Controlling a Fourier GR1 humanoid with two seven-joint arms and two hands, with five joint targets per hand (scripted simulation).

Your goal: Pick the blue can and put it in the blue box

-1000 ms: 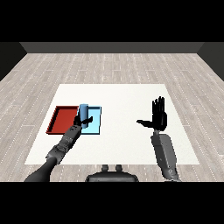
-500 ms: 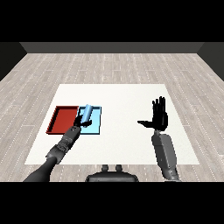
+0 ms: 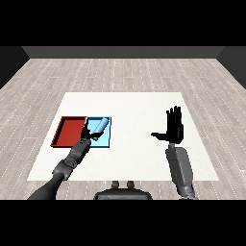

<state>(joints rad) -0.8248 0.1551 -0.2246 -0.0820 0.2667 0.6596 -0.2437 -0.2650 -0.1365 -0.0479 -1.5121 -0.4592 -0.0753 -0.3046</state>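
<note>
- A white bench (image 3: pixel 139 103) stands on a floor of pale wood planks (image 3: pixel 125 72), with a dark wall at the far end.
- Two shallow trays lie side by side near the bench's left edge, touching along one side: a red tray (image 3: pixel 68 129) on the outside and a light blue tray (image 3: pixel 106 139) next to it, toward the middle.
- The blue can (image 3: pixel 99 126) is over the light blue tray, tilted so that its top leans away toward the far right corner of that tray.
- Whether the can's lower end touches the tray floor cannot be told from this view.
- The left hand (image 3: pixel 87 133) reaches in from the lower left, its grey forearm slanting up across the near edge of the bench.
- Its dark fingers are open beside the lower end of the can, so the hand has let go of the can.
- That hand sits over the seam between the two trays, at the near left part of the blue one.
- The right hand (image 3: pixel 174 129) is held up over the right half of the bench, well apart from both trays and from the can.
- Its fingers (image 3: pixel 173 113) are straight and point away from the robot, with the thumb stuck out to the left; it holds nothing.
- The right forearm rises from the lower right of the view, almost straight toward the far side.
</note>
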